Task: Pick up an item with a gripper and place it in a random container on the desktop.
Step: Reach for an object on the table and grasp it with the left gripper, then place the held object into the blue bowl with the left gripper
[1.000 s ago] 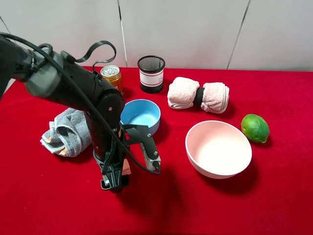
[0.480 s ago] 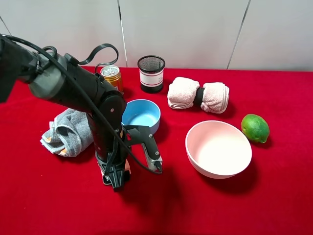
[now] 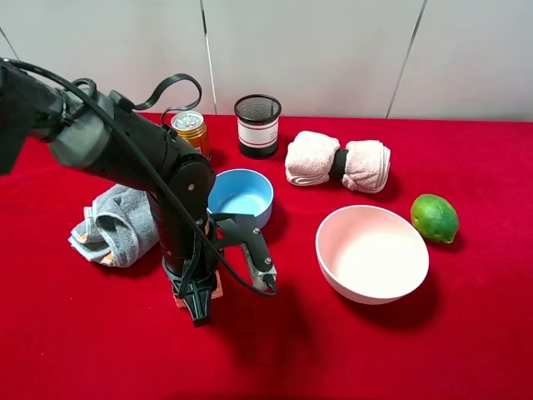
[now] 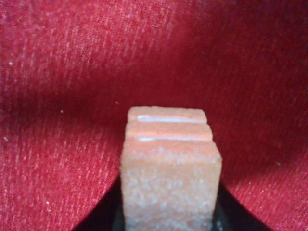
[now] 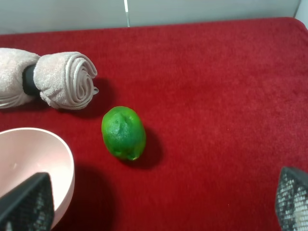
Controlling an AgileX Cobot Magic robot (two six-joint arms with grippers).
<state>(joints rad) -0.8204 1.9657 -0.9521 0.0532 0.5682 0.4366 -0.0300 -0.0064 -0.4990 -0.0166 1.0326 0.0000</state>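
Observation:
The peach-pink block [image 4: 168, 168] sits between the black fingers [image 4: 103, 219] of my left gripper [image 4: 168, 219], which is shut on it. In the exterior high view the left gripper [image 3: 198, 298] points straight down at the red desktop [image 3: 100, 333], and only orange edges of the block [image 3: 216, 288] show beside it. I cannot tell if the block touches the cloth. The light-blue bowl [image 3: 240, 196] stands just behind the gripper. My right gripper [image 5: 159, 199] is open and empty, above the cloth near the lime, and is out of the exterior high view.
A large pale pink bowl [image 3: 372, 252] stands to the right, with a green lime [image 3: 434, 217] beyond it. A rolled pink towel [image 3: 337, 164], a black mesh cup [image 3: 257, 125] and a can [image 3: 190, 129] stand at the back. A grey cloth [image 3: 112, 223] lies at the left.
The left gripper's jaws have closed in on the block; the black fingers now look narrower around it. The arm has barely shifted. Nothing else has moved.

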